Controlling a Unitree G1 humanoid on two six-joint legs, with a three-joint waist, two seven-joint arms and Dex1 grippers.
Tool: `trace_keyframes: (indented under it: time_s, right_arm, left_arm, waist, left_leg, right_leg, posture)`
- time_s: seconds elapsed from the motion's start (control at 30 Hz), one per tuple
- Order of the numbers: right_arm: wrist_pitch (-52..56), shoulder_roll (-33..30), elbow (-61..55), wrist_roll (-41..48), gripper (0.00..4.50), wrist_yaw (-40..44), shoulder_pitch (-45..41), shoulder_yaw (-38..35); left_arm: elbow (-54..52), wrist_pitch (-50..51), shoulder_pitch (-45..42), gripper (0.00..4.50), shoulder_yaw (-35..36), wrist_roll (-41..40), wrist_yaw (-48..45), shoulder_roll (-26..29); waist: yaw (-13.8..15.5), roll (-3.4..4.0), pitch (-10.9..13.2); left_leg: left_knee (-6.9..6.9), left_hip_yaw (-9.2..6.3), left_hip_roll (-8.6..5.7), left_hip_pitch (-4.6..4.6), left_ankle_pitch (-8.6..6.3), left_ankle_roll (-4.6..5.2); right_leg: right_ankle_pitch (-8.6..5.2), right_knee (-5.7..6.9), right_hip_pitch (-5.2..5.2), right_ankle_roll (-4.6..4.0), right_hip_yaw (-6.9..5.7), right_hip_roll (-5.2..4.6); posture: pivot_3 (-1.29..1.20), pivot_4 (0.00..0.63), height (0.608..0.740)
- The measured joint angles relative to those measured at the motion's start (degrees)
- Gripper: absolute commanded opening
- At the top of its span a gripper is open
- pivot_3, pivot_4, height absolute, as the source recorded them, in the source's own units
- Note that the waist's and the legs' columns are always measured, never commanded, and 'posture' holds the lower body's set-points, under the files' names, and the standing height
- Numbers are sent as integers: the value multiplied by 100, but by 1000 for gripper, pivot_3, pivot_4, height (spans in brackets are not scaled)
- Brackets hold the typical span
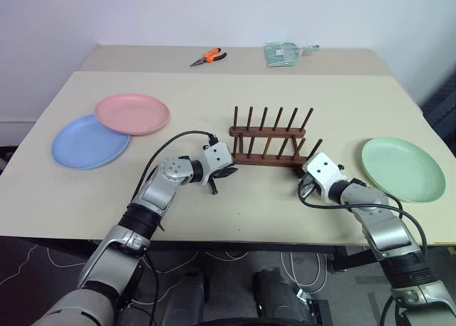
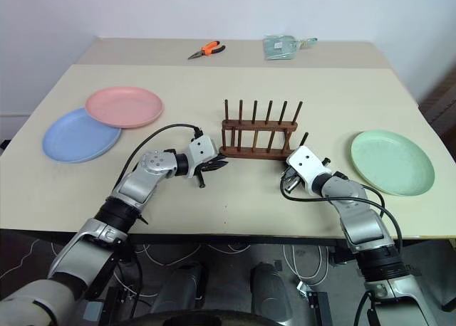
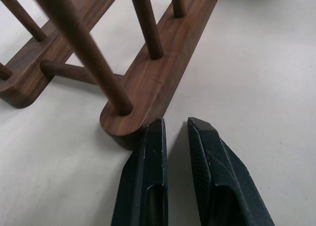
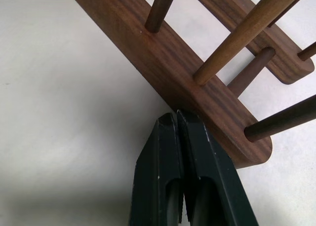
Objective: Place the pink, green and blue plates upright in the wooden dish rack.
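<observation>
The wooden dish rack (image 1: pixel 271 137) stands empty at mid-table. The pink plate (image 1: pixel 132 113) lies flat at the far left, overlapping the blue plate (image 1: pixel 85 144) beneath it. The green plate (image 1: pixel 402 168) lies flat at the right. My left gripper (image 1: pixel 225 172) is slightly open and empty, its tips at the left end of the rack's near rail (image 3: pixel 163 63), one fingertip (image 3: pixel 155 132) touching the rounded end. My right gripper (image 1: pixel 305 179) is shut and empty, its tips (image 4: pixel 176 115) pressed against the side of the near rail (image 4: pixel 168 63) close to its right end.
Orange-handled pliers (image 1: pixel 209 56) and a greenish packet (image 1: pixel 283 54) lie on the rear table. The beige table (image 1: pixel 235 212) has bare surface in front of the rack up to its near edge.
</observation>
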Motion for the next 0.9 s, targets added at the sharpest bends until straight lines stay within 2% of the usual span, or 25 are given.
trace_keyframes:
  time_s: [0.07, 0.1, 0.17, 0.23, 0.27, 0.4, 0.5, 0.57, 0.63, 0.9]
  right_arm:
    - [211, -176, -292, 294, 1814, 313, 210, -199]
    - [363, -298, -575, 487, 2213, 510, 374, -297]
    - [593, -387, -979, 760, 3287, 723, 502, -405]
    - [826, -438, -1540, 1037, 4167, 853, 484, -528]
    - [916, -460, -1772, 1147, 4299, 899, 450, -571]
    - [1160, -502, -2243, 1400, 4299, 993, 359, -660]
    - [1243, -501, -2242, 1437, 4299, 1001, 181, -559]
    - [1236, -500, -2218, 1423, 4299, 1006, 98, -453]
    - [1231, -497, -2179, 1429, 4299, 1030, 69, -428]
    - [1273, -320, -2254, 1819, 4299, 1116, -355, -407]
  left_arm:
    - [-300, -11, 235, 1555, 150, -164, -97, 160]
    - [-509, 116, 399, 1979, 349, -396, -195, 257]
    - [-753, 346, 513, 2971, 740, -740, -192, 302]
    - [-1021, 600, 381, 3884, 1270, -1016, 200, 269]
    - [-1079, 665, 252, 4446, 1535, -1114, 461, 264]
    - [-1178, 983, -330, 4446, 2733, -1455, 1562, 295]
    - [-959, 1480, -696, 4446, 3827, -1645, 3070, 259]
    - [-752, 2159, -884, 4446, 4787, -1821, 4265, 356]
    - [-628, 2537, -812, 4446, 5306, -1964, 4724, 404]
    - [-297, 3507, -748, 4446, 5534, -2754, 4937, 29]
  waist:
    - [3, 1, 1]
    - [1, 7, 7]
    - [5, 10, 17]
    - [23, 12, 25]
    - [26, 9, 27]
    - [30, 6, 28]
    - [-6, -7, 37]
    - [-25, -5, 36]
    - [2, -7, 37]
    - [168, -58, 61]
  left_leg:
    - [-5, -2, 3, -7, -1, 0]
    - [-4, -3, 5, -19, -1, 0]
    - [-1, -5, 5, -30, -1, 0]
    - [4, -6, 5, -31, -1, 0]
    - [5, -7, 5, -31, -1, 0]
    - [2, -7, 0, -30, -4, -4]
    - [2, -8, 3, -30, -4, -4]
    - [-2, -8, 4, -24, -4, -4]
    - [-1, -8, 2, -25, -4, -4]
    - [10, -26, -6, -33, -11, -19]
  right_leg:
    - [-2, 0, -8, 2, -1, 0]
    - [-1, 3, -23, 2, -1, 1]
    - [-1, 8, -35, 3, -1, 1]
    - [0, 7, -33, 3, -1, 1]
    - [-1, 6, -32, 4, -2, 1]
    - [-4, 0, -29, 12, -5, -1]
    - [-3, 6, -36, 12, -5, 4]
    - [-4, 9, -35, 14, -5, 5]
    - [-4, 9, -33, 14, -6, 4]
    - [-1, -1, -21, 15, -27, -4]
  posture:
    - [0, 150, 732]
    - [0, 150, 732]
    - [0, 150, 732]
    - [0, 150, 732]
    - [0, 150, 732]
    - [0, 150, 732]
    - [0, 150, 732]
    - [0, 150, 732]
    - [0, 150, 732]
    - [0, 150, 732]
